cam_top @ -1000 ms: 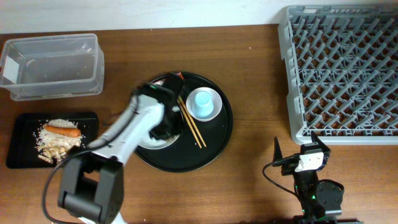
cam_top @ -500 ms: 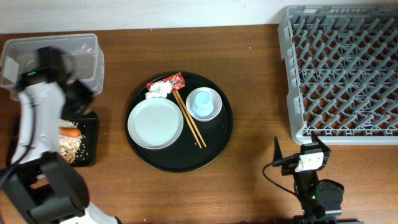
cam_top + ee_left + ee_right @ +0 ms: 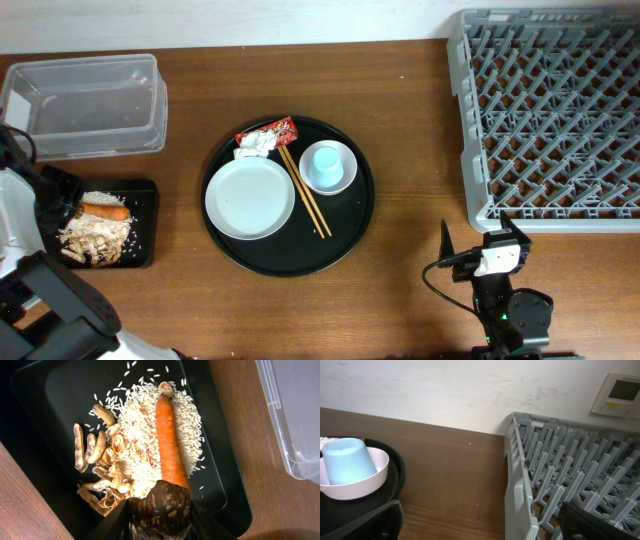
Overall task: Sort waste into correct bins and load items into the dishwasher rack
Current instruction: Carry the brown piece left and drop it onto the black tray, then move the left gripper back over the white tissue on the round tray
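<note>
The lump [image 3: 160,502] is clamped in the left gripper [image 3: 159,522] above the tray [image 3: 55,395], while the right gripper [image 3: 482,522] is spread wide.

Left arm [image 3: 18,215] at left frame edge; left gripper [image 3: 159,522] at bottom centre, fingers pressed against a lump [image 3: 160,502]. Right arm [image 3: 505,300] folded at lower right; right gripper [image 3: 480,517] spread wide, empty

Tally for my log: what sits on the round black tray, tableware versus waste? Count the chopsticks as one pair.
Tableware: 4 (plate, bowl, cup, chopsticks)
Waste: 2 (tissue, wrapper)
Total: 6
</note>
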Tool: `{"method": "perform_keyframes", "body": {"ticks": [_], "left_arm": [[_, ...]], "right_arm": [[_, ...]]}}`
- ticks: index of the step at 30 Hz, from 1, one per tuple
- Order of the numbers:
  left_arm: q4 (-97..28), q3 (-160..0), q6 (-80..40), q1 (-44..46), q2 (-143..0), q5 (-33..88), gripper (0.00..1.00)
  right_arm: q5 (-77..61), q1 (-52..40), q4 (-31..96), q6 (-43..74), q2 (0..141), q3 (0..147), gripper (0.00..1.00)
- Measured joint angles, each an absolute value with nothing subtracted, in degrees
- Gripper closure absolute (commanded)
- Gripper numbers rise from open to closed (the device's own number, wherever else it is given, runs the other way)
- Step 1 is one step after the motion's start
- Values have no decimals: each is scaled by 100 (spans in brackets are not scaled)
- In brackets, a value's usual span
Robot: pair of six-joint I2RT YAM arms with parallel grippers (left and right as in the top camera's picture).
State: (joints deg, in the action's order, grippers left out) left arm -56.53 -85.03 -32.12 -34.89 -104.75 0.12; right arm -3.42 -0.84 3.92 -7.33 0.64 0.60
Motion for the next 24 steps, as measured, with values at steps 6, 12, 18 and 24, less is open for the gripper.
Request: {"method": "perform_keyframes", "body": {"ticks": [6,12,18,24], "left_arm": [[-5653,-8495,-3232,-3485,-10475,16,38],[-5651,-8495,-3229,-3485,-10475,176,38],[-5669,-8495,-3037,-3474,-10475,1286,39],[-5653,-8495,-2681,-2764,-10475,2060,39]], "right_arm": [[-342,-84,392,-731,64,60,2],[-342,-84,392,-731,64,60,2],[-344,-84,392,-731,64,58,2],[-344,-84,392,-729,64,60,2]]}}
